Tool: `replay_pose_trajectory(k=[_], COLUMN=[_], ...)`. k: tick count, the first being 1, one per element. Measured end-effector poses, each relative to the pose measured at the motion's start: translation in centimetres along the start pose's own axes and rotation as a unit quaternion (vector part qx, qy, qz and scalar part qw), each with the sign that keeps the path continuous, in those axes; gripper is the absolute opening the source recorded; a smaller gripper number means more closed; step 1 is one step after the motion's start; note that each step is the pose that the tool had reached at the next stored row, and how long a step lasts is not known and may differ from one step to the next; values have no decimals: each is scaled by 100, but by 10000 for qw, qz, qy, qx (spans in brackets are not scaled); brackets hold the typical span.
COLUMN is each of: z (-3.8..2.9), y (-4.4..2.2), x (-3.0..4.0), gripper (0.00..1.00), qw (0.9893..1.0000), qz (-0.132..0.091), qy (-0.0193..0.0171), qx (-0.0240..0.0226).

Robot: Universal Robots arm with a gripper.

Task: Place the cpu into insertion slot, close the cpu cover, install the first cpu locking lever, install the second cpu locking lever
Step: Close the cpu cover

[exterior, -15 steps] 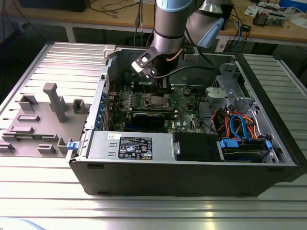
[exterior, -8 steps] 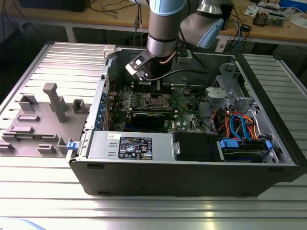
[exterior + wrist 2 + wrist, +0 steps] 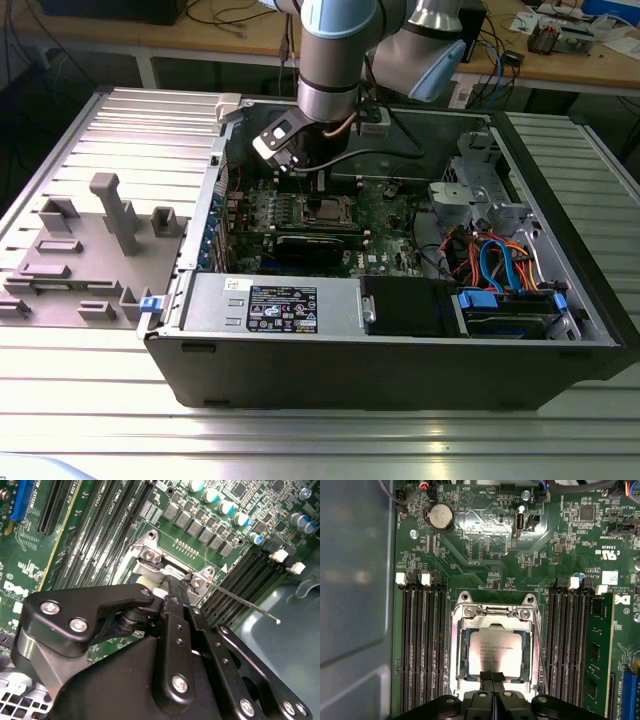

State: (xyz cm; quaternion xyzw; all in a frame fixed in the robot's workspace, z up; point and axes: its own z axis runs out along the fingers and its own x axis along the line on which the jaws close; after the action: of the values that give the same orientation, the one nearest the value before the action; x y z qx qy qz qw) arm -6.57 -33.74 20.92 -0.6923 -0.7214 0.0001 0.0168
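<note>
So the cpu (image 3: 496,652) is already sitting in the insertion slot (image 3: 465,652) inside the open PC case (image 3: 400,370). The cpu cover (image 3: 495,622) looks folded down over it, though my gripper (image 3: 492,674) hides the near edge. My fingers are pinched together on nothing, right at that edge, and one locking lever (image 3: 245,602) sticks out unlatched

Lighting is bright but uneven. Exterior view: the ribbed table (image 3: 300,440) shows pale glare; the computer case (image 3: 400,375) interior is dimmer. First wrist view: the cpu cover (image 3: 457,652) glints; the case wall (image 3: 355,580) is defocused.
</note>
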Motion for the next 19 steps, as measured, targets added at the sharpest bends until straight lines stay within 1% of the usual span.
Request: replay_pose_trajectory(k=[2, 6, 7, 8, 9, 12, 13, 17, 19], z=[33, 49, 45, 13, -10, -20, -19, -16, -16], y=[-5, -10, -10, -10, -12, -12, -1, 88, 126], x=[-1, -2, 0, 2, 0, 1, 0, -3, -5], gripper=[11, 11, 11, 11, 11, 11, 11, 11, 11], qw=[10000, 10000, 10000, 10000, 10000, 10000, 10000, 10000, 10000], qz=[-4, -6, -6, -6, -6, -6, -7, -7, -8], qy=[-1, -2, 1, 5, -1, 1, -1, -19, -37], qx=[1, 1, -1, -4, 1, -1, 0, 1, 1])
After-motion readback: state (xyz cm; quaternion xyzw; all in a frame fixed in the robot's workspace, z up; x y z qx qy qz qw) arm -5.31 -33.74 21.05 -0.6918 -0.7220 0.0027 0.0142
